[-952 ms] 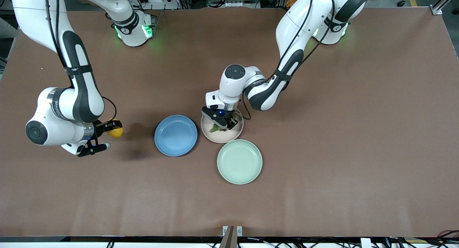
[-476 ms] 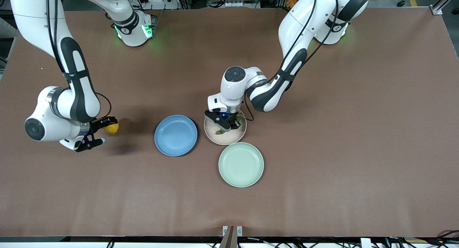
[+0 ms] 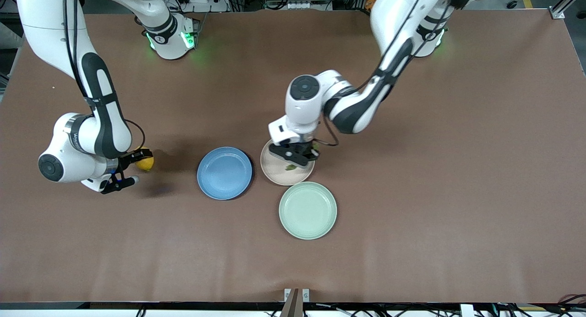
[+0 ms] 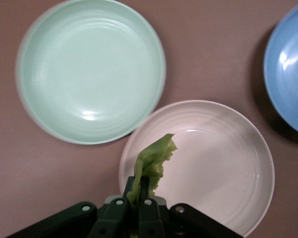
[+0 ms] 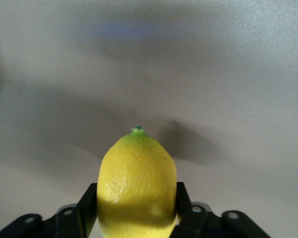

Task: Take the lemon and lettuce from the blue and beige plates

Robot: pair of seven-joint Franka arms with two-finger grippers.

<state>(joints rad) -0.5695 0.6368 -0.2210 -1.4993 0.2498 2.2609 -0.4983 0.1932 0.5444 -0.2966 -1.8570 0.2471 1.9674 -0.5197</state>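
Note:
My left gripper [image 3: 300, 159] is shut on the lettuce [image 3: 290, 167], a wrinkled green leaf, and holds it just above the beige plate [image 3: 274, 166]. In the left wrist view the lettuce [image 4: 153, 161] hangs from my left gripper [image 4: 140, 186] over the bare beige plate [image 4: 223, 163]. My right gripper [image 3: 137, 160] is shut on the yellow lemon [image 3: 145, 163] over bare table toward the right arm's end, apart from the blue plate [image 3: 224, 172]. In the right wrist view the lemon [image 5: 136, 186] sits between the fingers of my right gripper [image 5: 137, 198]. The blue plate also shows in the left wrist view [image 4: 290, 64].
A pale mint-green plate [image 3: 307, 210] lies beside the beige plate, nearer to the front camera; it also shows in the left wrist view [image 4: 92, 69]. The three plates sit close together mid-table on the brown table [image 3: 435, 170].
My left gripper has risen from the beige plate with the lettuce, drifting toward the left arm's end. The beige and mint-green plates shifted slightly. My right gripper moved a little with the lemon.

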